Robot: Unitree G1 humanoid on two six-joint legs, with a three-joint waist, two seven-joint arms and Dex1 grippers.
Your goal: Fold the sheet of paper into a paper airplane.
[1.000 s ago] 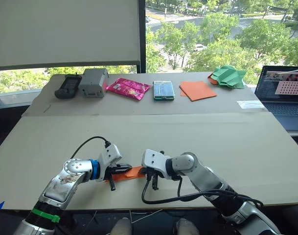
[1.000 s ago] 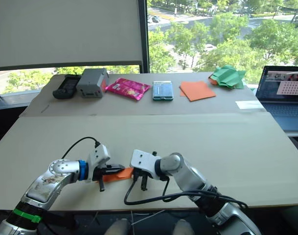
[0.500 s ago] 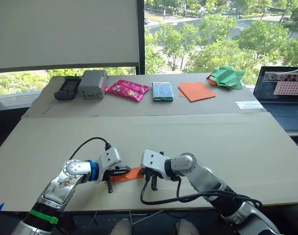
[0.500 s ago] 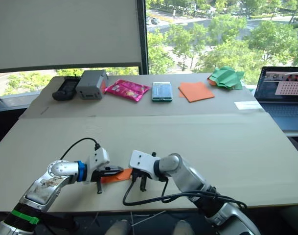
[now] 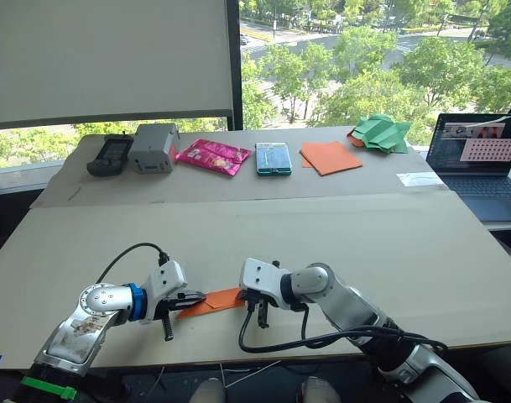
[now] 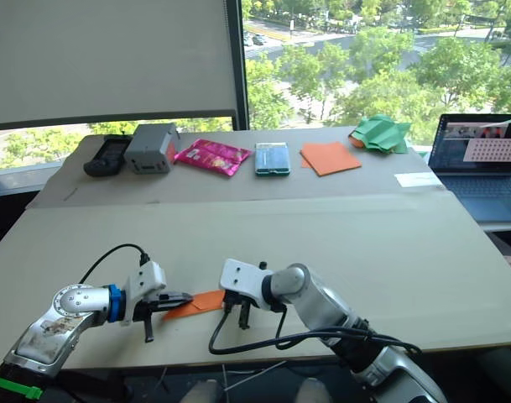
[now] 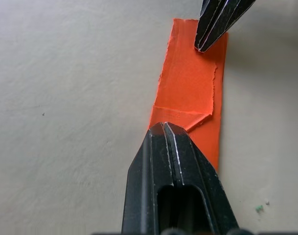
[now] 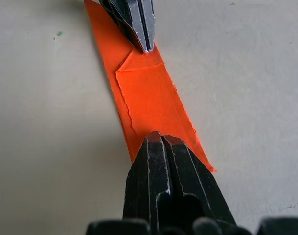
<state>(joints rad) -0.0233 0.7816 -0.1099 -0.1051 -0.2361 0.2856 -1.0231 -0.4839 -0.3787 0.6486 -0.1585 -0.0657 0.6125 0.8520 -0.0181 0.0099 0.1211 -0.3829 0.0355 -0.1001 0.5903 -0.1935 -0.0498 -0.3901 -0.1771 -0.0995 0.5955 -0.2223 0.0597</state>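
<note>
The sheet of paper lies flat near the table's front edge. It is folded into a narrow bright orange strip with layered flaps and a torn-looking inner edge. My left gripper is shut, and its tips rest on the strip's left part. My right gripper is also shut, with its tips pressing on the strip's right end. The two grippers point at each other along the strip, with a short stretch of bare paper between them.
Along the back of the table sit a black device, a grey box, a pink packet, a teal pack, flat orange sheets and a green paper shape. A laptop stands at the right.
The camera has shifted. My left arm has drawn back to the left, and its shut tips now sit nearer the strip's left end. The right gripper stays on the right end.
</note>
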